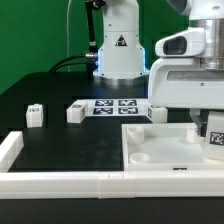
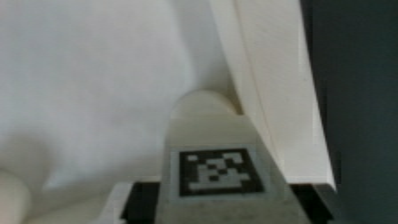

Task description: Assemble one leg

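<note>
Rim bars [image 1: 60, 181] in frnt; fingers [image 2: 150, 205] clamped on leg [image 2: 219, 168] over panel [image 1: 165, 152].

Clamped in end effector [image 2: 217, 198] at 3 o'clock of exterior view: leg [image 1: 213, 137] [image 2: 217, 150], a chunky white block with black-and-white square tag [image 2: 217, 170] facing wrist camera. Resting on counter [image 1: 60, 145] at 9 o'clock, well apart: two further legs [image 1: 35, 115] [image 1: 76, 113], tags up.

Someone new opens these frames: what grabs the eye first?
First, the end effector at the exterior view's right, shut on the leg, whose tag faces the wrist camera, just above the white panel. Then, on the exterior view's left, a spare leg and a second spare leg sit on the black table beside the marker board.
</note>
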Robot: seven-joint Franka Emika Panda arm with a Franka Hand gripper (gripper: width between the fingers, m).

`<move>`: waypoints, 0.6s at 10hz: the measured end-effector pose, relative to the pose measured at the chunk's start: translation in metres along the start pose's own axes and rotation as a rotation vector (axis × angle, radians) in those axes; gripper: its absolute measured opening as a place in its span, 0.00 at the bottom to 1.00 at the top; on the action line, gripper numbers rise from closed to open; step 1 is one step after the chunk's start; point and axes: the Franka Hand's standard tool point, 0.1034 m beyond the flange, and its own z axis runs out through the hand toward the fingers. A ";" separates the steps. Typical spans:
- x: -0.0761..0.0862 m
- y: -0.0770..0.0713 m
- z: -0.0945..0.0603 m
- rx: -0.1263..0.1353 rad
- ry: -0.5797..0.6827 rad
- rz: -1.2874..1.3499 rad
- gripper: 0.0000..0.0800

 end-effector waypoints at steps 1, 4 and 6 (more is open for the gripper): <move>0.000 0.000 0.000 -0.006 0.001 0.160 0.36; -0.003 0.001 0.001 -0.026 -0.005 0.566 0.36; -0.004 -0.002 0.001 -0.029 0.002 0.748 0.36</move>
